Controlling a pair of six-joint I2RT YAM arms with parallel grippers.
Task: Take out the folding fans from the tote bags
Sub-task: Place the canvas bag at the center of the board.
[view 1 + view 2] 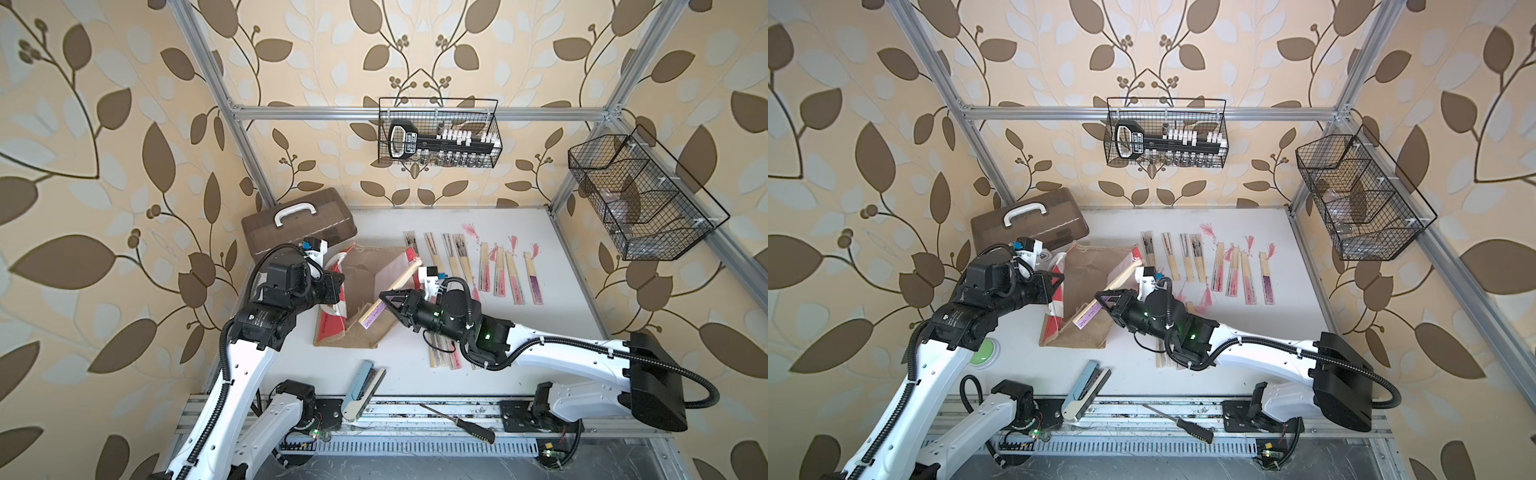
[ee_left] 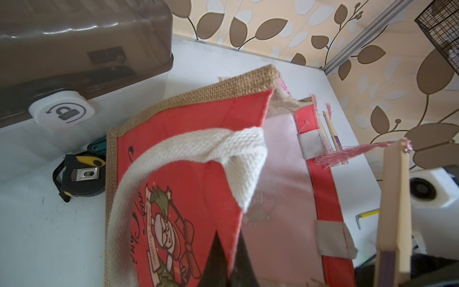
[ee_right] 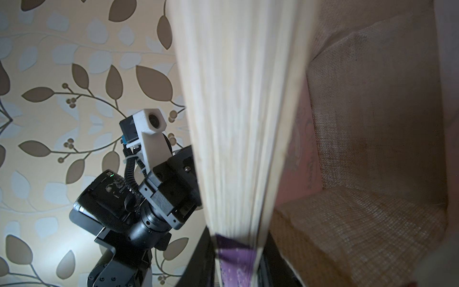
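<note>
Both top views overhead, looking down, wrist views close on tote bag [image 2: 188, 129]

Probably a lab test cell: aluminium frame [image 1: 332, 113], wallpapered walls [image 1: 104, 174].

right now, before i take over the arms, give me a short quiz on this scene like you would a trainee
1. True or false: the right end effector is shut on a fan.
2. What does the left end effector grip? A) the red panel of the bag B) the stapler C) the brown case
3. Fill in: the paper on the held fan is ___.
Key: 1 true; 2 A; 3 purple.
</note>
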